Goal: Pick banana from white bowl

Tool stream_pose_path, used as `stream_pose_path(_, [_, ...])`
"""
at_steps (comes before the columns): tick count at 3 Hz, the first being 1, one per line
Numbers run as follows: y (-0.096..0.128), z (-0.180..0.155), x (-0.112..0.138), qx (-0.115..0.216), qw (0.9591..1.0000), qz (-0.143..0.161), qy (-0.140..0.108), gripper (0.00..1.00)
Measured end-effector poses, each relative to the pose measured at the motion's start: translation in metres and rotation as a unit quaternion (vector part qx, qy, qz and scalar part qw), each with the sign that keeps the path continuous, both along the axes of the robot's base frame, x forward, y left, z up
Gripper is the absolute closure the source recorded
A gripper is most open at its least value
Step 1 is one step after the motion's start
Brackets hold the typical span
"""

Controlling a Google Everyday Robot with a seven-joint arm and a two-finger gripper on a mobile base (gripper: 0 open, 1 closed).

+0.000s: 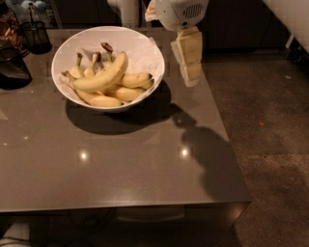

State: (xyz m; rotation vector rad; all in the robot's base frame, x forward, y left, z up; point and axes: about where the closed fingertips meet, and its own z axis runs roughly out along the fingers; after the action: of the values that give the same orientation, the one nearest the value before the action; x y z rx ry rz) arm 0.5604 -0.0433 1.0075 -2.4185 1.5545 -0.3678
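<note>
A wide white bowl (140, 53) sits on the grey table at the back left. The largest, thick pale yellow banana (104, 76) lies curved on top of several smaller bananas in it. My gripper (189, 72) hangs from a white wrist just right of the bowl's rim, above the table. It holds nothing and does not touch the bowl or the banana.
A dark wire-mesh cup (36, 34) and dark objects (12, 67) stand at the table's far left. A white post (125, 12) rises behind the bowl. The table's right edge (227, 130) drops to a speckled floor.
</note>
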Motion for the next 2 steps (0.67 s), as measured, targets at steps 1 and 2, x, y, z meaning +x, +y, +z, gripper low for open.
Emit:
stream_pose_path(1, [0.004, 0.002, 0.004, 0.008, 0.9999, 0.002, -0.011, 0.0])
stream_pose_path(2, [0.023, 0.002, 0.021, 0.011, 0.9996, 0.019, -0.016, 0.0])
